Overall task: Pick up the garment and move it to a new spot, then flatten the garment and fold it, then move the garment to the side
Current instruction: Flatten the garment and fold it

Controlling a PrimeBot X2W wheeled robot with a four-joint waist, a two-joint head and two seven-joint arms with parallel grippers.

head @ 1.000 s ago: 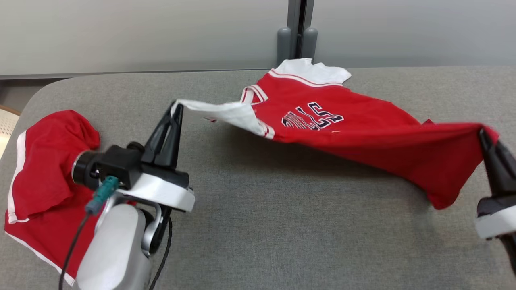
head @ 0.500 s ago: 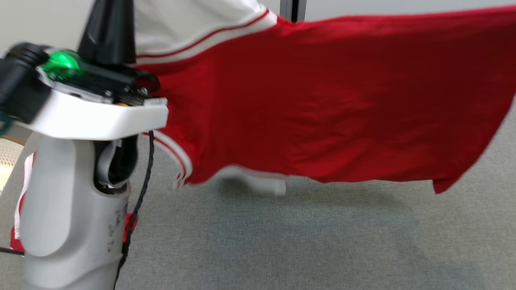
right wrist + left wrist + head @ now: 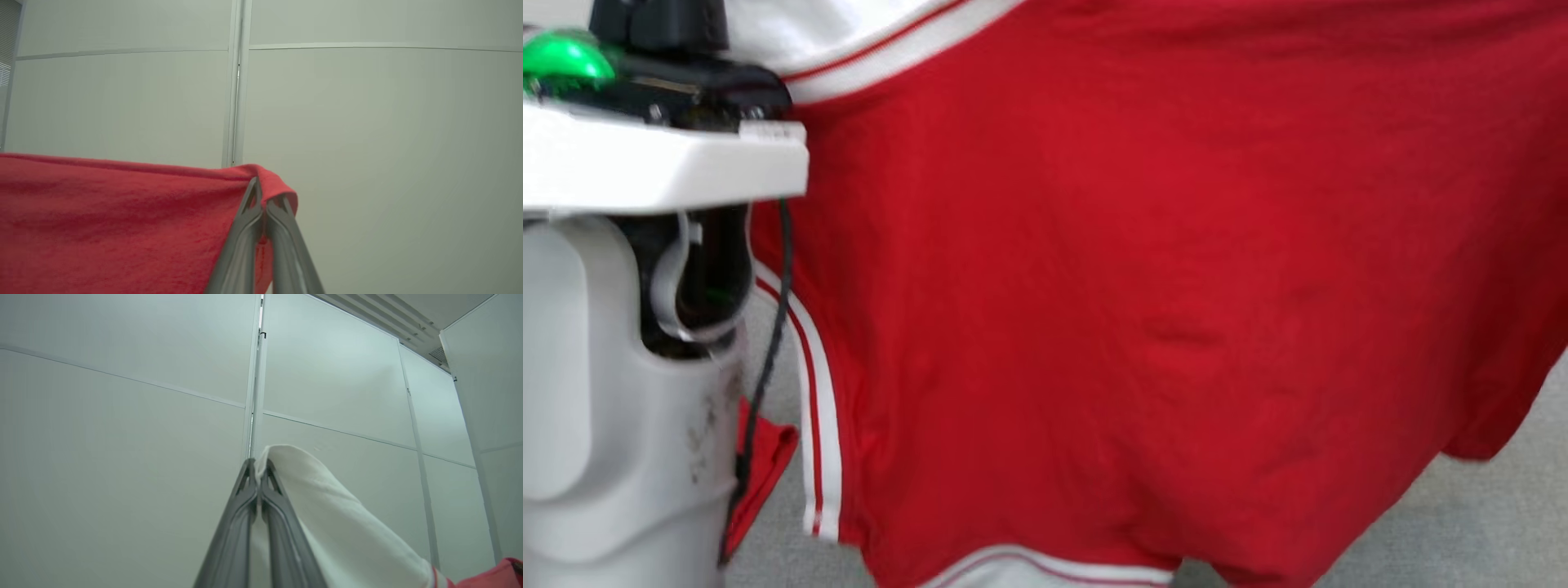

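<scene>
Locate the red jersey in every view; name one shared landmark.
Head view: red jersey hangs across most of the frame.
Left wrist view: white sleeve pinched in the left gripper, draping lower right.
Right wrist view: red edge runs left from the right gripper.
Shared landmark: wall seam behind both grippers.

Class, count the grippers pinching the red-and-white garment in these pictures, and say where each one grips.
2. The left gripper pinches the garment by its white sleeve; the right gripper pinches its red edge. Both are shut on the cloth, holding it up.
</scene>
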